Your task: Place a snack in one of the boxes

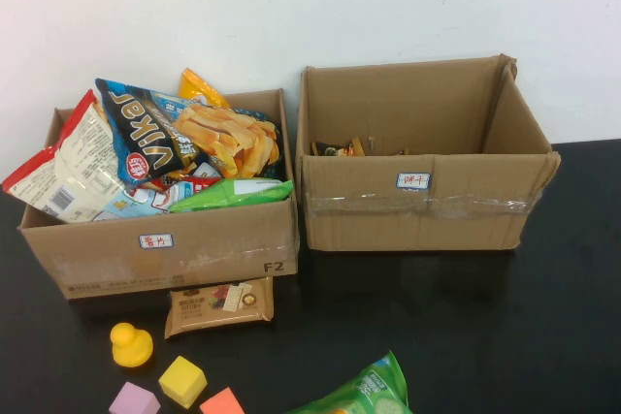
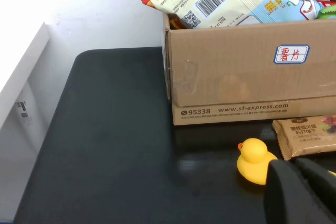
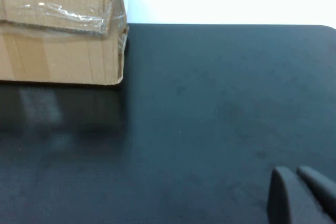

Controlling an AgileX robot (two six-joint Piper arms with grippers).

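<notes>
Left claw (image 2: 302,190): near bench's left front, beside duck (image 2: 254,161); closed.
Brown snack packet (image 1: 218,305): flat before left box (image 1: 165,259); likely light, crinkly, slippery; pinch across its width.
Right claw (image 3: 302,195): bench's right front, closed.

Black table (image 1: 505,336), two boxes (image 1: 165,249), brown snack (image 1: 218,305), perhaps toys (image 1: 131,344)

Neither arm shows in the high view. In the left wrist view, the left gripper (image 2: 307,192) sits well above the table, just on the near side of the yellow duck (image 2: 254,161), black fingers pressed together. In the right wrist view, the right gripper (image 3: 304,195) hangs over bare tabletop, well apart from the taped box (image 3: 60,27), fingers seemingly closed, though only their tips show.
</notes>
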